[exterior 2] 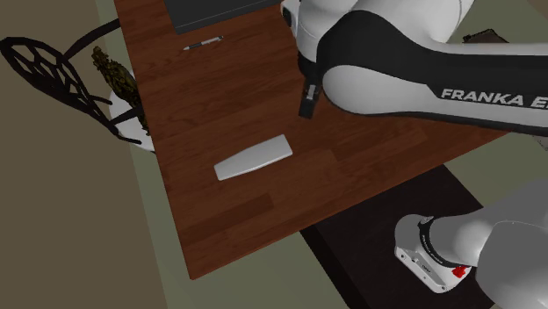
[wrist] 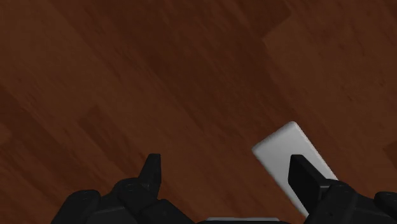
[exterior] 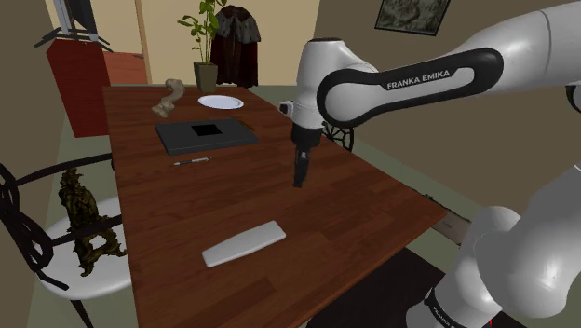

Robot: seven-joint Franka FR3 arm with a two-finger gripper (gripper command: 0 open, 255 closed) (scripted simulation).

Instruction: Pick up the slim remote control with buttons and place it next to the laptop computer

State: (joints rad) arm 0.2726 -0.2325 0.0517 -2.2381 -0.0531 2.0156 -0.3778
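- My gripper [exterior: 300,177] hovers above the table [exterior: 372,191], fingers apart and empty.
- The remote [exterior: 244,243] lies flat near the table's stand-side edge, beside one fingertip.
- I'd centre over it, straddle its narrow width, then descend.

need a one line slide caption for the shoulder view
Open end effector hovers over the wooden table; the pale remote lies untouched nearer the camera, the dark laptop farther back.

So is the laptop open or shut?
Shut. The laptop lies as one flat dark slab on the table, with no screen standing up.
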